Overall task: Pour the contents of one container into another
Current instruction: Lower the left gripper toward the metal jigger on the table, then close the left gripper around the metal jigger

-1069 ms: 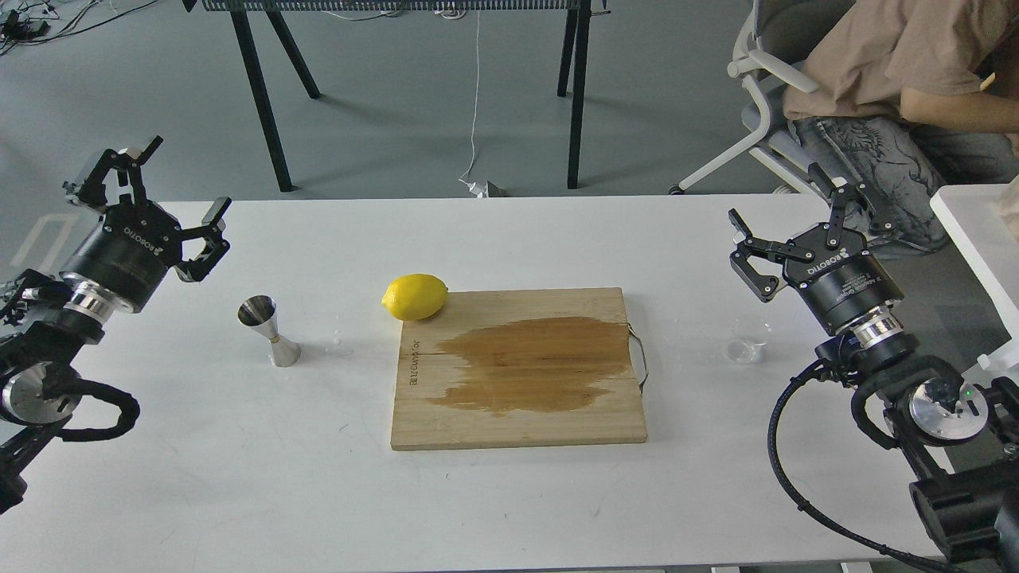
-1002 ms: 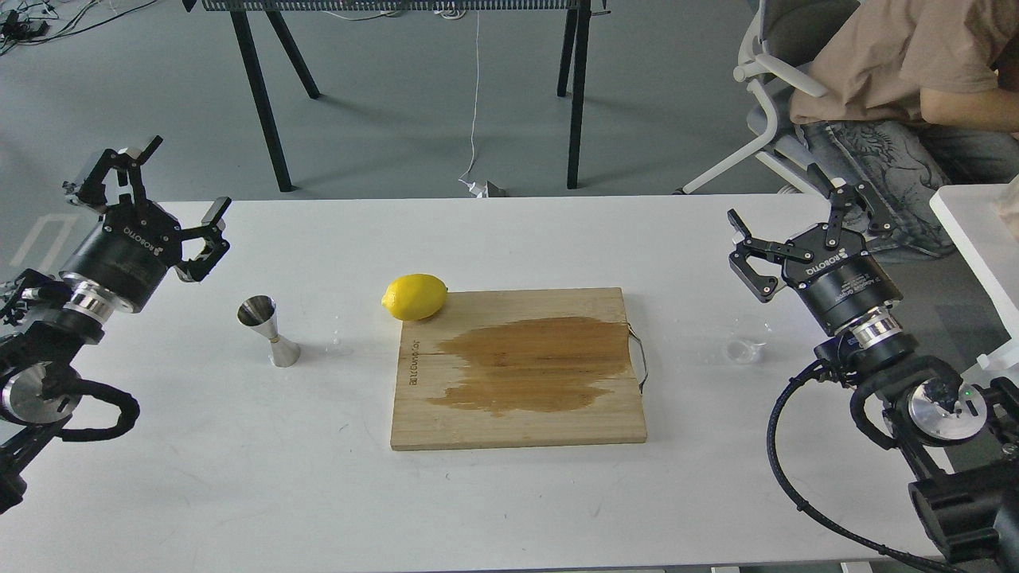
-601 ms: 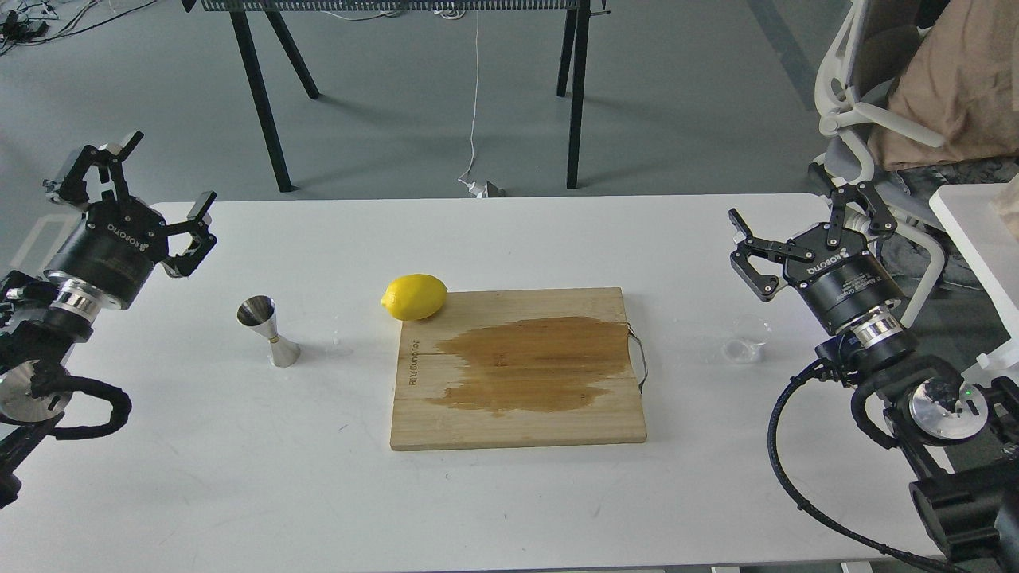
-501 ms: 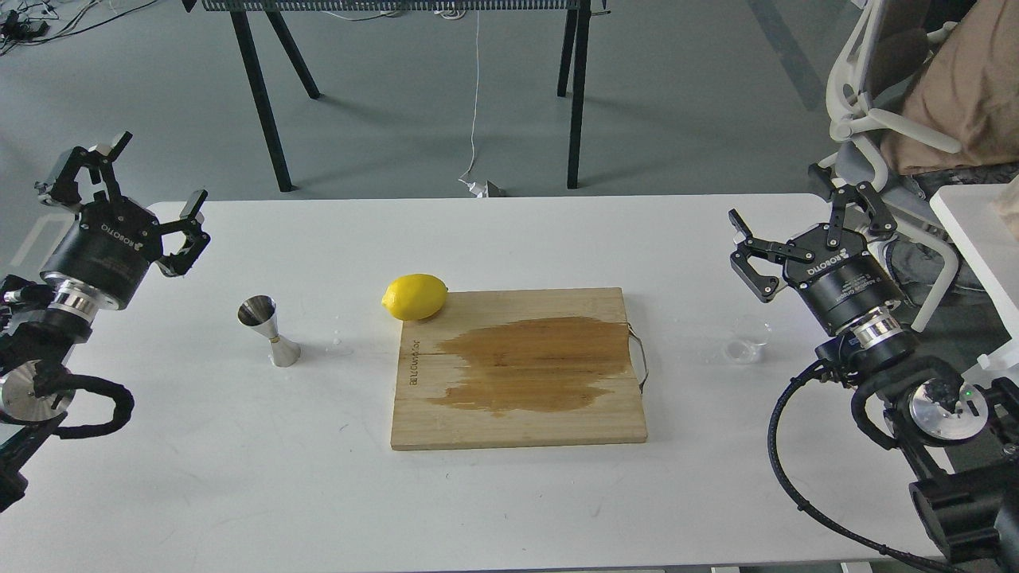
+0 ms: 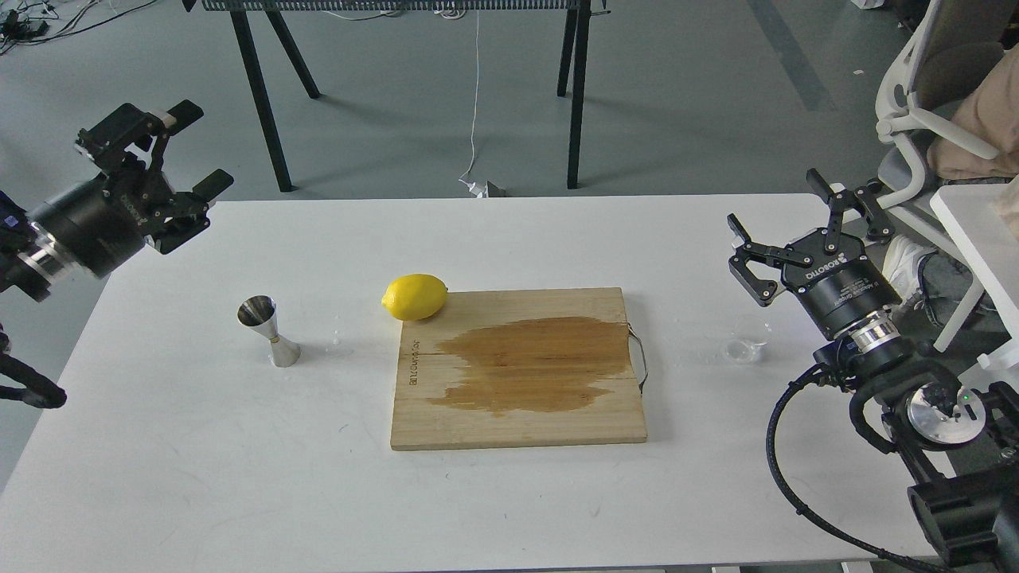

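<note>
A tiny clear cup (image 5: 747,341) stands on the white table (image 5: 239,477), right of the cutting board. My right gripper (image 5: 780,205) hovers open high above the table, behind and to the right of the cup, empty. The steel hourglass jigger (image 5: 268,331) stands upright on the table's left side. Up at the far left edge, my left gripper (image 5: 199,147) is open and empty, well above and left of the jigger.
A wooden cutting board (image 5: 517,370) with a dark wet stain lies in the middle of the table. A yellow lemon (image 5: 414,297) rests at its back-left corner. An office chair (image 5: 931,95) and a second white table (image 5: 975,231) stand at the right.
</note>
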`<state>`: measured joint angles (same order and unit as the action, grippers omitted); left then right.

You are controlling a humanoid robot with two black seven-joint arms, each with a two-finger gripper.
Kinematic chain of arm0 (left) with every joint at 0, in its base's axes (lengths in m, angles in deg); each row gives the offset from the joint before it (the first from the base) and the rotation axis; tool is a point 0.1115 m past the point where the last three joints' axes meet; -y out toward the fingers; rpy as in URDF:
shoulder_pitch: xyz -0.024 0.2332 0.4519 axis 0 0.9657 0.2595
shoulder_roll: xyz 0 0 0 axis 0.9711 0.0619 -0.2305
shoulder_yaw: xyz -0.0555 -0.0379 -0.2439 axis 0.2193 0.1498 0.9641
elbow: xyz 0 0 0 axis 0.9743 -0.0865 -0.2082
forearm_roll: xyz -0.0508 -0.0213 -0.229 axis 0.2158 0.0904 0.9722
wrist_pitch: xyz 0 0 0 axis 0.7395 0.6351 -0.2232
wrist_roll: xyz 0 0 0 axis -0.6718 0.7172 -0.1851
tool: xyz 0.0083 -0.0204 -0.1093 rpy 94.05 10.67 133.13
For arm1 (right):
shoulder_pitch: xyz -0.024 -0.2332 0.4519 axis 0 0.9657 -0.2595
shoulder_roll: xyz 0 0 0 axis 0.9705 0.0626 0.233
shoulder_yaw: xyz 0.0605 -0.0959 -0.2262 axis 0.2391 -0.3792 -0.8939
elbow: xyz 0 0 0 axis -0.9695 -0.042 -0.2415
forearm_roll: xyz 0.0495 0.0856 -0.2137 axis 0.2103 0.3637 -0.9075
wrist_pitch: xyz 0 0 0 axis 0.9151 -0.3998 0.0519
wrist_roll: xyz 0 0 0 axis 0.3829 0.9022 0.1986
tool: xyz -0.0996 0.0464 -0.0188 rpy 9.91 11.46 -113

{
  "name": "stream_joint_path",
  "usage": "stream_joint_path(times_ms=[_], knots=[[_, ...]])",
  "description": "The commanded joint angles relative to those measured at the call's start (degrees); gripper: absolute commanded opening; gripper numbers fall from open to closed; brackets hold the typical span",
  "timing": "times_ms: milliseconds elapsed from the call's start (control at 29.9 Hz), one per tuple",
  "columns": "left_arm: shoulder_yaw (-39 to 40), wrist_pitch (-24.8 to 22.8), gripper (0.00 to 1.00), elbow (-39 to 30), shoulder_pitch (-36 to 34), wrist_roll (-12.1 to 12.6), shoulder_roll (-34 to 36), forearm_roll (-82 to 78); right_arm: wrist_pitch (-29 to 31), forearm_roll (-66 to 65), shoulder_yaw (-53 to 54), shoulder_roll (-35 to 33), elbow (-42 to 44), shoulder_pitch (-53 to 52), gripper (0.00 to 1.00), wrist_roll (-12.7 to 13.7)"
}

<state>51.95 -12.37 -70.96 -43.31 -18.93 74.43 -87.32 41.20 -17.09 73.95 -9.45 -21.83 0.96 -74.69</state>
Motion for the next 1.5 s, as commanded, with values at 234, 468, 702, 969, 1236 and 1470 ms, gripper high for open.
stream_joint_path(times_ms=[234, 468, 702, 969, 1236, 1470], knots=[[-5.37, 36.28, 1.0, -12.72, 6.29, 0.0, 4.9, -9.49, 0.0, -0.09, -0.09, 0.99, 0.09, 0.09, 0.99, 0.0], [-5.28, 52.38, 1.0, -15.44, 10.59, 0.0, 4.37, -13.44, 0.0, -0.1, -0.09, 1.7, 0.97, 0.0, 0.99, 0.0], [-5.2, 55.44, 0.99, -14.48, 16.65, 0.0, 2.87, -23.98, 0.0, -0.1, -0.09, 1.61, 0.97, -0.18, 0.99, 0.0], [-5.2, 55.44, 0.99, -10.8, 22.37, 0.0, 0.94, -36.63, 0.0, -0.1, -0.18, 1.61, 0.97, -0.27, 0.99, 0.0], [-5.37, 55.44, 0.99, -3.68, 24.66, 0.0, -2.22, -44.73, 0.0, -0.1, 0.0, 1.52, 0.62, -0.35, 0.99, 0.0], [-5.99, 55.44, 0.98, 5.29, 24.4, 0.0, -6.88, -49.83, 0.0, -0.1, 0.09, 1.52, 0.62, -0.35, 0.99, 0.0]])
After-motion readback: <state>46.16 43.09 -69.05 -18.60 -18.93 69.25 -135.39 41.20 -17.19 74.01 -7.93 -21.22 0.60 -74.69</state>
